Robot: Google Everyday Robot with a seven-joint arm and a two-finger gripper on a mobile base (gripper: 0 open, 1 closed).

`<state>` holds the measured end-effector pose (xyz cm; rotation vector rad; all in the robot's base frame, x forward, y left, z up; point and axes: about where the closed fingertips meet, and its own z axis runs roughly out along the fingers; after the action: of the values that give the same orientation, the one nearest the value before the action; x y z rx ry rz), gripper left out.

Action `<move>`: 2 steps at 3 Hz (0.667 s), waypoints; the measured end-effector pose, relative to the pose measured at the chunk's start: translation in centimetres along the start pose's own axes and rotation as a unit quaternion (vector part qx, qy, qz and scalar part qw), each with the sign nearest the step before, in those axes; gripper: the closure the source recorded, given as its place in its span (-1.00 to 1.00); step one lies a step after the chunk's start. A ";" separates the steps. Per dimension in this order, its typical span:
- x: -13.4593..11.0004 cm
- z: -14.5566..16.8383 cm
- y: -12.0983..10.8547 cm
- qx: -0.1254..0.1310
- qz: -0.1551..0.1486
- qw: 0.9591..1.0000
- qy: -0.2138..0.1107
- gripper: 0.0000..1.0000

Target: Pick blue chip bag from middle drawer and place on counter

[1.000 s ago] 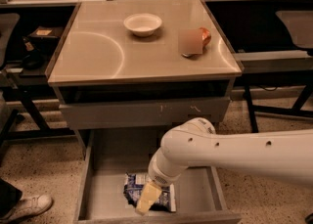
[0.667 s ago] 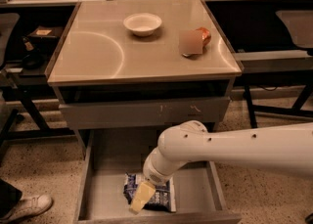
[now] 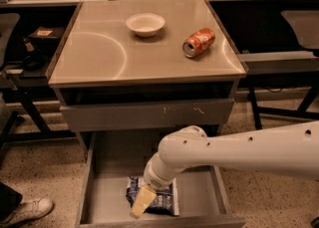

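Note:
The blue chip bag (image 3: 166, 200) lies flat on the bottom of the open middle drawer (image 3: 110, 192), near its front. My gripper (image 3: 142, 202) reaches down from the white arm (image 3: 239, 150), which comes in from the right. The gripper sits over the left part of the bag and hides that part. I cannot tell whether it touches the bag. The beige counter (image 3: 99, 53) above has pale arc marks.
A white bowl (image 3: 145, 24) and an orange soda can (image 3: 198, 42) lying on its side are on the counter. A scratched grey drawer front (image 3: 149, 115) is closed above the open drawer. A shoe (image 3: 27, 209) is on the floor at the left. Dark desks flank the cabinet.
The arm and gripper have shifted slightly left over the bag. The bag has not moved.

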<state>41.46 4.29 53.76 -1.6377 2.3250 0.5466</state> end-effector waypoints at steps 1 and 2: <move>-0.5 2.6 -2.7 0.023 -0.009 1.000 -0.007 -1.00; -0.5 4.5 -5.6 0.047 -0.021 0.999 -0.001 -1.00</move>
<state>46.77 4.97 49.03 -1.6377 2.2723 0.4231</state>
